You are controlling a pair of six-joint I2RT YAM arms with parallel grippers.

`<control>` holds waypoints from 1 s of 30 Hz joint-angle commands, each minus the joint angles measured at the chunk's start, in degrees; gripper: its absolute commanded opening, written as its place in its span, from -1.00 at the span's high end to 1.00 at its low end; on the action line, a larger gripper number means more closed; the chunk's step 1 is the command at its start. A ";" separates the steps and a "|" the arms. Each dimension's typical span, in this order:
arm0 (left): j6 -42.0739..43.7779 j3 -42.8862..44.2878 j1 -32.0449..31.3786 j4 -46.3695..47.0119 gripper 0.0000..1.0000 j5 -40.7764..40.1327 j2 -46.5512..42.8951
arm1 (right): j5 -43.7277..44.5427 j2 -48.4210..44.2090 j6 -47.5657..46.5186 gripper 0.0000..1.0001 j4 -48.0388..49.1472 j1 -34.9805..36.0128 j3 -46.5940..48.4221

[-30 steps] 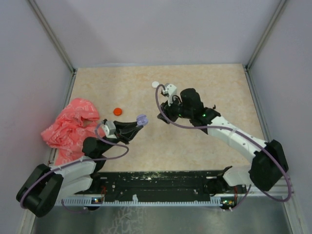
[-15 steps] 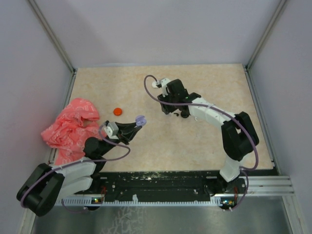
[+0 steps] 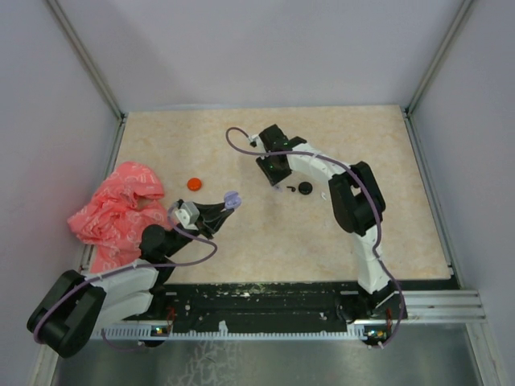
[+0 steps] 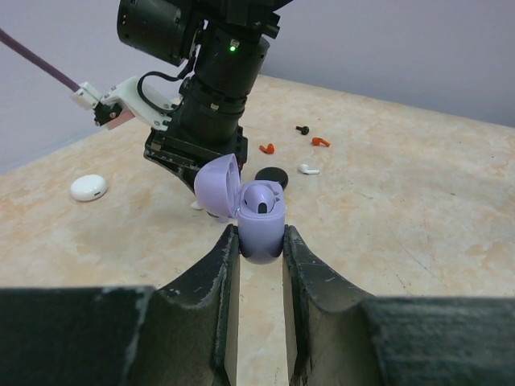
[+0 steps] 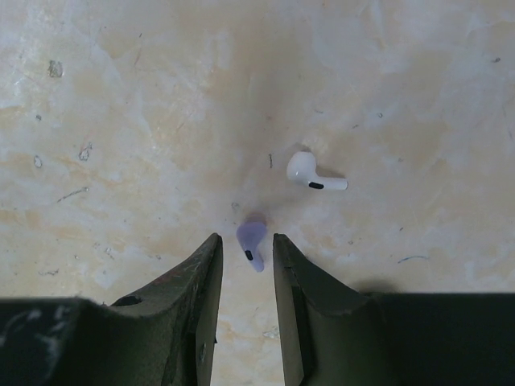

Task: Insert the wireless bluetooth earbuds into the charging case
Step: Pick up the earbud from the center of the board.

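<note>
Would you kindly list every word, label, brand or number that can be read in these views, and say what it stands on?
No text can be read anywhere.
The lilac charging case, the white earbud and the lilac earbud show no lettering.
Any print on the pink bag is too small and blurred to tell.

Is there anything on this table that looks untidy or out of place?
A crumpled pink plastic bag lies bunched at the left edge of the beige tabletop. A white earbud and a lilac earbud lie loose on it, outside any case.
</note>
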 commanded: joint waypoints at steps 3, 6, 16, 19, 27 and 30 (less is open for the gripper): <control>1.09 0.71 -0.18 0.44 1.00 1.25 0.16 | 0.65 4.01 -1.44 0.37 -4.44 -0.43 6.00; 1.01 0.81 -0.20 0.36 1.00 1.71 0.34 | 0.95 4.87 -1.45 0.40 -5.12 -0.43 6.63; 0.94 1.18 -0.16 0.38 1.00 2.44 0.96 | 2.67 7.37 -1.45 0.47 -6.41 -0.43 7.32; 0.89 1.17 -0.17 0.53 1.00 2.64 0.97 | 3.45 7.83 -1.44 0.50 -7.04 -0.38 7.26; 0.45 0.78 -0.16 2.96 1.00 2.01 0.91 | 1.80 0.06 -0.13 0.68 -2.36 -0.04 1.22; -0.90 0.73 -0.08 4.79 1.00 0.87 1.41 | 1.42 -5.45 1.29 0.70 0.61 0.50 -3.03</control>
